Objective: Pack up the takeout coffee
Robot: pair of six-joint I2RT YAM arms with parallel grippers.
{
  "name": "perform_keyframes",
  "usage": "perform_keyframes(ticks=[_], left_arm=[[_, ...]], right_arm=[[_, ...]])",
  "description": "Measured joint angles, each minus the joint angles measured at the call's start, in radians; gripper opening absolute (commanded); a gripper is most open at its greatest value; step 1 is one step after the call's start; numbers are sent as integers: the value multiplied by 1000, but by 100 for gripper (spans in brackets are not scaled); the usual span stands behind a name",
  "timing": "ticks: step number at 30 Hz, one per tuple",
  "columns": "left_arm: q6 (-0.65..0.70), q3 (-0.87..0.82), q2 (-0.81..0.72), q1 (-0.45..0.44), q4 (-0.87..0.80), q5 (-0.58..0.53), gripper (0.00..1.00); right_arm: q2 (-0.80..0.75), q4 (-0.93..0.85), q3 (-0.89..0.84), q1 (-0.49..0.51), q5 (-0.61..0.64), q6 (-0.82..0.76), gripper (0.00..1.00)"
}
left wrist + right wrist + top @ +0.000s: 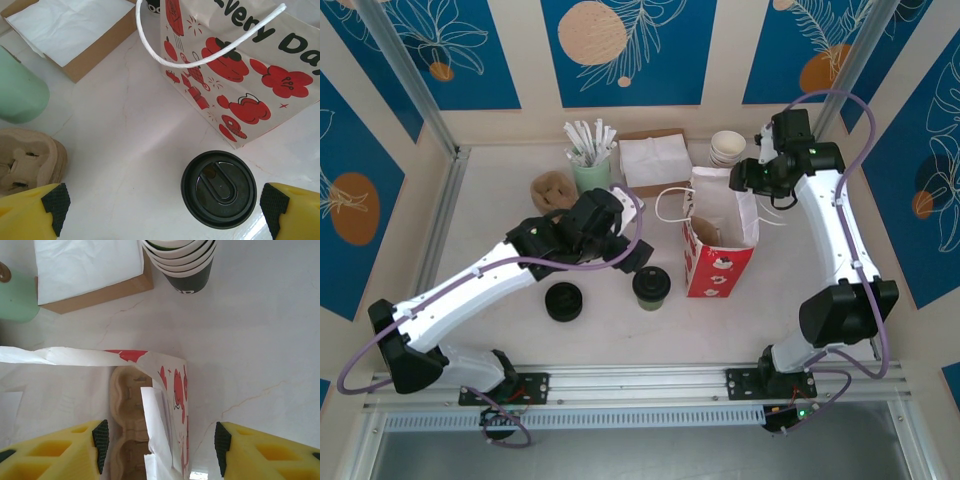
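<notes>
The takeout coffee (651, 287) stands upright on the bench (620, 340), lid on. It is just left of the red-and-white bag (720, 250), separated from it by a narrow strip of bare surface. The left tool (165, 210) hangs above the coffee with its jaws spread wide. In the left wrist view the lid lies between the two black pads (55, 202), close to the one at the right of that view; contact cannot be confirmed. The lid stack (563, 301) sits left of the coffee, near but apart. Open bench runs from both to the near edge rail. The bag stands upright with its mouth open, and a pulp tray (127, 415) lies inside. The right tool (161, 440) is spread and straddles one wall of the bag at the rim, with a gap to each finger. Behind the bag, toward the back wall, stand the cup stack (727, 148), napkin box (655, 162) and mint cup (590, 175), with the carrier stack (552, 190) left of the mint cup. The bag print reads "Every Da", cut off at the frame edge, among red fruit-like figures. The cord handle (200, 56) is white. The cup stack lettering cannot be read.
</notes>
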Motion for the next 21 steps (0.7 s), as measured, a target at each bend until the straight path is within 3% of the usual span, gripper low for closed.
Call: perform_keyframes(ticks=[6,10,16,21], left_arm=[[-6,-62,0,0,33,4,99],[-24,-128,0,0,74,38,99],[-62,-177,14,-5,119,136,99],[-87,-230,33,-24,183,136,99]], right_arm=[[21,3,0,1,-22,-2,27],[22,11,0,5,-39,13,14],[11,23,-2,24,-37,36,2],[-48,21,-14,32,-21,66,0]])
